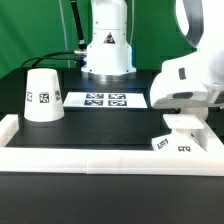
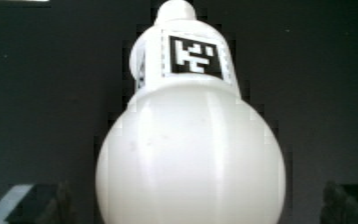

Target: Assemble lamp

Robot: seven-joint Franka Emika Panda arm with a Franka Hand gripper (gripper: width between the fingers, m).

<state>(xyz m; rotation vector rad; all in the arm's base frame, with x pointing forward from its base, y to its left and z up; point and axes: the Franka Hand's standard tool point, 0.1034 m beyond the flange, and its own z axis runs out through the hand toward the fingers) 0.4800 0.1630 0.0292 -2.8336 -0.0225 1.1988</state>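
The white bulb [image 2: 194,140] fills the wrist view, its short stem with a black-and-white tag pointing away from the camera, against the black table. My gripper [image 2: 190,208] is open. A dark finger [image 2: 34,205] stands on each side of the bulb's round body, with a small gap to it. In the exterior view my gripper [image 1: 183,118] hangs low at the right, behind the small square base [image 1: 176,143] with tags by the front rail. The bulb is mostly hidden there. The cone-shaped shade [image 1: 42,95] stands on the exterior view's left.
The marker board [image 1: 105,99] lies flat at the back middle, in front of the robot's pedestal [image 1: 107,50]. A white raised border rail [image 1: 90,155] runs along the front and turns up at the left [image 1: 10,125].
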